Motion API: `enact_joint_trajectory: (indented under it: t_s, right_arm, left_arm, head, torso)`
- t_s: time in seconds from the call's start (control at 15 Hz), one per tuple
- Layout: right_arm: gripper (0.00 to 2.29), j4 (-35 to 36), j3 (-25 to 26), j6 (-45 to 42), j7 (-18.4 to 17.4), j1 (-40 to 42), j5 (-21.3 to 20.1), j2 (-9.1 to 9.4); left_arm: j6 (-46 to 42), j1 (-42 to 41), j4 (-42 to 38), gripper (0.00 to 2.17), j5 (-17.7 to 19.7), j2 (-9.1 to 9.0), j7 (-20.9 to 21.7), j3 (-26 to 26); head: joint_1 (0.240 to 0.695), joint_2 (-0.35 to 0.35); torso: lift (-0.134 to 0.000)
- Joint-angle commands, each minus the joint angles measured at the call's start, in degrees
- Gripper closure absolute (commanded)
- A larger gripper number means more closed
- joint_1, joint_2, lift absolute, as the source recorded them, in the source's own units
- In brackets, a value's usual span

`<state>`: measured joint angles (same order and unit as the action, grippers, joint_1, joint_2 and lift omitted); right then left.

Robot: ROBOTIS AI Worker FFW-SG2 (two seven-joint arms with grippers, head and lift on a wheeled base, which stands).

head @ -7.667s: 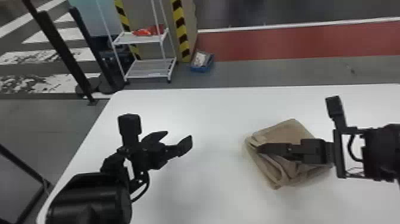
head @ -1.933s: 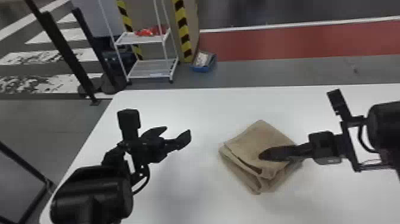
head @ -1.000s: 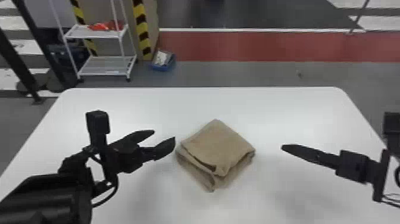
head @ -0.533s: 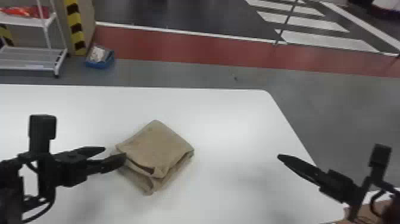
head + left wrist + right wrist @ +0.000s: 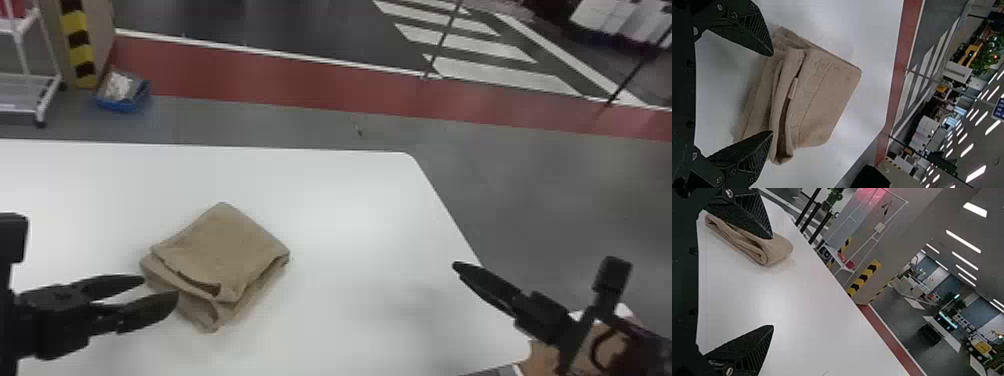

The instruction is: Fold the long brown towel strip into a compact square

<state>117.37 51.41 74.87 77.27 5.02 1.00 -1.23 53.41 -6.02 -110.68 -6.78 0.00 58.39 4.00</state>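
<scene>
Indoors, Brown Towel (image 5: 220, 245) Lies Folded on White Table (image 5: 350, 195)

Squarish and layered, the towel rests nearer the left gripper (image 5: 160, 289) than the right gripper (image 5: 456, 265) (a small pale label (image 5: 793, 88) peeks from its folds). The left gripper's fingers are spread beside it, holding nothing; whether they touch the cloth, I cannot tell. Well apart from the towel, the right gripper's fingers are also parted and empty.

The tabletop is smooth, with a rounded far corner. Beyond it runs a grey floor (image 5: 525, 180), crossed by a red band (image 5: 300, 82) and white stripes (image 5: 505, 75). A blue bin (image 5: 122, 104) sits near a white rack (image 5: 25, 87) and a yellow-and-black striped edge (image 5: 77, 45). Strip lights (image 5: 963, 241) line the ceiling.
</scene>
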Motion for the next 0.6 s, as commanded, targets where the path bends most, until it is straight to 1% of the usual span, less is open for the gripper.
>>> enact_joint_trajectory:
  t_s: [0.0, 0.07, 0.13, 0.27, 0.33, 0.4, 0.53]
  right_arm:
    - [0.08, -1.01, -1.14, -0.38, -0.19, -0.19, -0.04, 0.27]
    - [0.08, -1.01, -1.49, -0.38, -0.19, -0.19, -0.04, 0.44]
    - [0.08, -0.92, -1.49, -0.38, 0.07, -0.10, 0.14, 0.53]
    - [0.08, -0.65, -0.53, -0.20, 0.42, 0.69, 1.02, 0.53]
    - [0.08, -0.65, 0.53, -0.20, 0.78, 1.22, 1.20, 0.53]
    - [0.08, -0.83, 1.58, -0.38, 0.78, 1.84, 2.16, 0.62]
    - [0.08, -1.01, 2.46, -0.55, 1.05, 2.28, 2.25, 0.62]
  left_arm:
    - [-1.06, -0.66, -0.76, 0.21, 0.45, -0.15, 1.29, -0.04]
    - [-6.16, -1.54, -0.76, 0.21, 0.80, -0.15, -0.29, -0.13]
    - [-8.62, -1.98, -0.85, 0.21, 0.71, -0.15, -4.07, -1.10]
    - [-11.08, -1.89, -0.94, 0.20, 0.10, -0.15, -8.20, -1.53]
    - [-14.42, -1.89, -0.94, 0.20, -0.25, -0.15, -11.54, -1.53]
    - [-15.30, -1.28, -0.41, 0.20, -0.34, -0.15, -12.16, -1.45]
    - [-14.77, 0.13, 2.14, 0.21, -1.31, -0.15, -11.10, -1.62]
  head:
    - [0.695, -0.350]
    - [0.695, -0.350]
    - [0.695, -0.350]
    - [0.695, -0.350]
    - [0.695, -0.350]
    - [0.695, -0.350]
    - [0.695, -0.350]
  torso:
    - [-0.124]
    - [-0.124]
    - [-0.124]
    - [-0.124]
    - [-0.124]
    - [-0.124]
    - [-0.124]
